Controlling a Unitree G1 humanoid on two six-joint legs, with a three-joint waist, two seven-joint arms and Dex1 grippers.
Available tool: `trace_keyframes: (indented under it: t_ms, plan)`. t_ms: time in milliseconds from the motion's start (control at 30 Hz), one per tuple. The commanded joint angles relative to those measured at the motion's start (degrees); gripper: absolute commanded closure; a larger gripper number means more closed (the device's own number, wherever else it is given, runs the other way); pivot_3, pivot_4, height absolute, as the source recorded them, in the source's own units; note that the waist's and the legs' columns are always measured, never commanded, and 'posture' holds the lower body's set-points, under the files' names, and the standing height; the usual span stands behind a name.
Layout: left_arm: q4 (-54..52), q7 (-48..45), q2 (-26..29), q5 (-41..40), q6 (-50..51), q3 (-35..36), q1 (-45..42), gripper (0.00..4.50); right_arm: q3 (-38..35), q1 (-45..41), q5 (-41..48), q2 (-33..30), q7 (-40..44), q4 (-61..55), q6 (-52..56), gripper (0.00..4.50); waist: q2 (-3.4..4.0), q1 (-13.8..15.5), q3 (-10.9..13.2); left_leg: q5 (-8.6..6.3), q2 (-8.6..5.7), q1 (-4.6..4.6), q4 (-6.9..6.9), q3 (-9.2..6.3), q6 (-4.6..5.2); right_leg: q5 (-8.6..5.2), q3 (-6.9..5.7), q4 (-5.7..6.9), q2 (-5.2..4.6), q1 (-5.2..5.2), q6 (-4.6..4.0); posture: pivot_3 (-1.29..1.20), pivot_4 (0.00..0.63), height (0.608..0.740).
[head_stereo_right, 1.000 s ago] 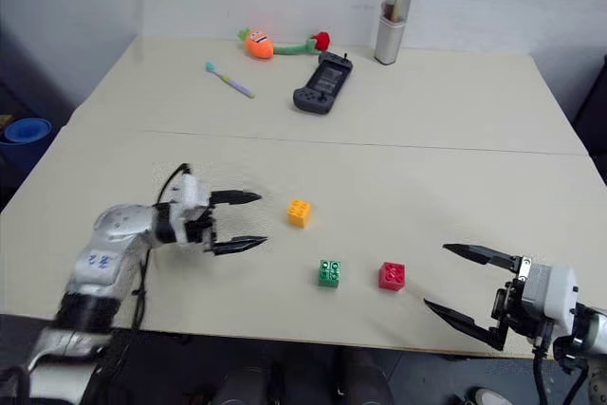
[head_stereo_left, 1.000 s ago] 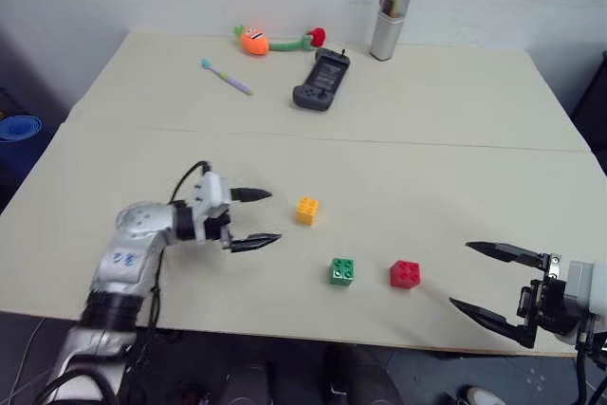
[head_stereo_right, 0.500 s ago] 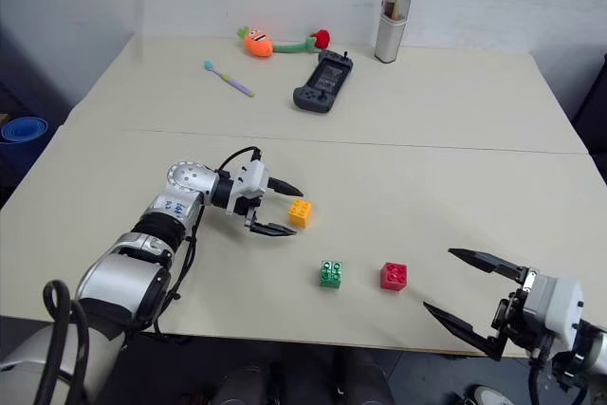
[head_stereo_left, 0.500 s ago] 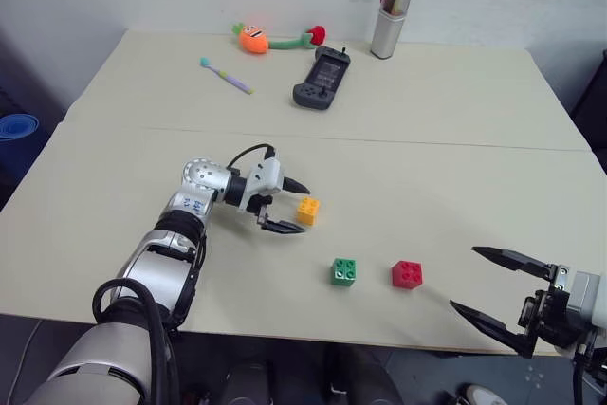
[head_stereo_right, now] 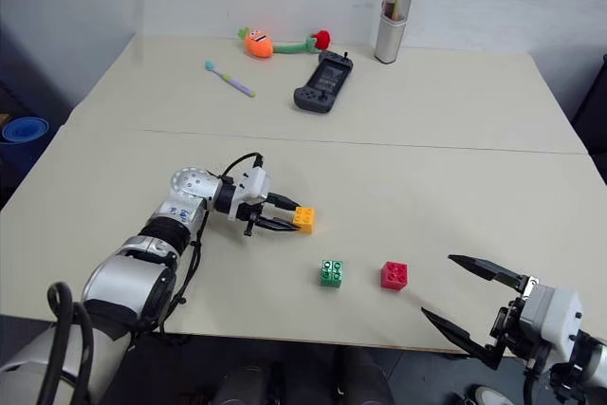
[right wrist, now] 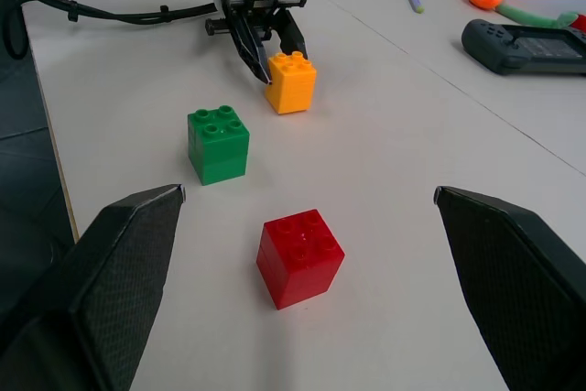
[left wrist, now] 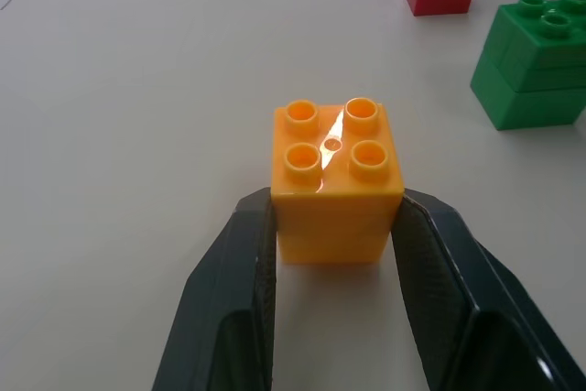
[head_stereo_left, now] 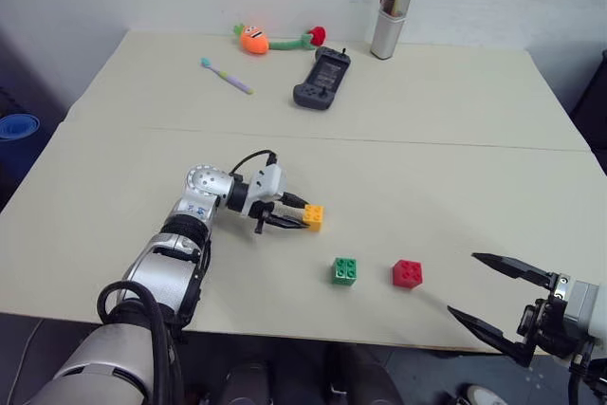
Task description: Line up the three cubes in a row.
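left end effector clamped on the yellow-orange cube mid-frame, likely to align it with green cube and red cube; right end effector apart, idle lower right.

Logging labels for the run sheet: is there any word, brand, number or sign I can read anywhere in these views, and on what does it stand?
No text can be read in any view.
Left arm: small blue marks on the silver shell, too small to read.
Yellow-orange cube, green cube, red cube: plain studs, no lettering legible.
Black handheld device and silver canister: no print legible.
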Motion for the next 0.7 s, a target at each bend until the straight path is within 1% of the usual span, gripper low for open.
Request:
trace_keyframes:
  t_ms: [33, 100, 167, 233, 333, 467, 600, 700]
  plan:
    - [-8.62, -5.28, 3.89, -2.89, 1.92, 1.22, 3.29, 3.05, -1.27, -0.16, 1.52, -0.96, 0.63, -0.82, 0.11, 0.00, 0.00, -0.31, 0.00, 0.00, 0.02, 0.01, 0.00, -0.01, 0.00, 0.00, 0.01, 0.01, 0.00, 0.00, 0.00, 0.00, 0.150, 0.740]
    - [-15.42, -6.17, 5.87, -4.76, 4.23, 1.25, 6.65, 3.05, -1.05, -0.24, 1.65, -1.17, 0.97, -0.73, 0.23, 0.00, 0.00, -0.59, 0.00, 0.00, 0.02, 0.01, 0.00, -0.03, 0.00, 0.00, 0.00, 0.04, -0.02, 0.00, 0.00, 0.00, 0.150, 0.740]
    - [-26.51, -4.82, 8.42, -7.86, 9.59, 1.70, 12.30, 3.05, -0.86, -0.42, 1.97, -1.72, 1.58, -0.94, 0.68, 0.00, 0.02, -0.88, -0.01, 0.00, 0.03, 0.03, 0.00, -0.04, 0.00, 0.00, 0.03, 0.07, -0.04, 0.00, -0.01, 0.00, 0.150, 0.740]
    - [-39.97, -4.47, 11.46, -10.94, 15.78, 0.73, 19.65, 3.05, -0.94, -0.88, 2.64, -2.67, 2.17, -0.97, 1.71, 0.00, 0.03, -1.04, -0.01, 0.00, 0.04, 0.06, 0.00, -0.02, -0.01, 0.00, 0.10, 0.10, -0.09, 0.02, -0.01, 0.00, 0.150, 0.740]
    - [-50.15, -2.32, 13.17, -12.44, 21.74, -1.12, 25.38, 3.05, -0.76, -1.01, 2.74, -3.41, 3.36, -0.32, 2.18, 0.00, 0.03, -0.96, -0.02, 0.02, 0.03, 0.12, 0.01, -0.02, -0.03, -0.01, 0.16, 0.18, -0.15, 0.05, -0.02, 0.00, 0.150, 0.740]
    - [-55.95, 1.13, 13.55, -11.77, 24.22, -2.01, 29.27, 3.05, -0.50, -1.33, 2.44, -3.73, 4.52, 0.32, 2.25, 0.00, 0.03, -0.29, -0.02, -0.02, -0.04, 0.15, 0.06, -0.10, 0.09, -0.02, 0.12, 0.19, -0.18, 0.12, -0.03, 0.00, 0.150, 0.740]
    - [-56.16, 5.06, 13.81, -10.15, 23.37, -1.24, 31.55, 3.05, -0.39, -1.80, 2.06, -3.86, 5.42, 1.14, 2.16, 0.00, 0.04, -0.46, -0.02, -0.06, -0.02, 0.15, 0.05, -0.08, 0.11, -0.02, 0.13, 0.18, -0.15, 0.11, -0.03, 0.00, 0.150, 0.740]
    - [-55.39, 5.02, 14.94, -9.20, 21.50, -1.73, 32.65, 3.05, -0.10, -2.13, 1.80, -3.65, 5.37, 1.10, 2.28, 0.00, 0.04, -0.91, -0.02, -0.06, 0.01, 0.16, 0.05, -0.08, 0.11, -0.02, 0.13, 0.20, -0.13, 0.10, -0.03, 0.00, 0.150, 0.740]
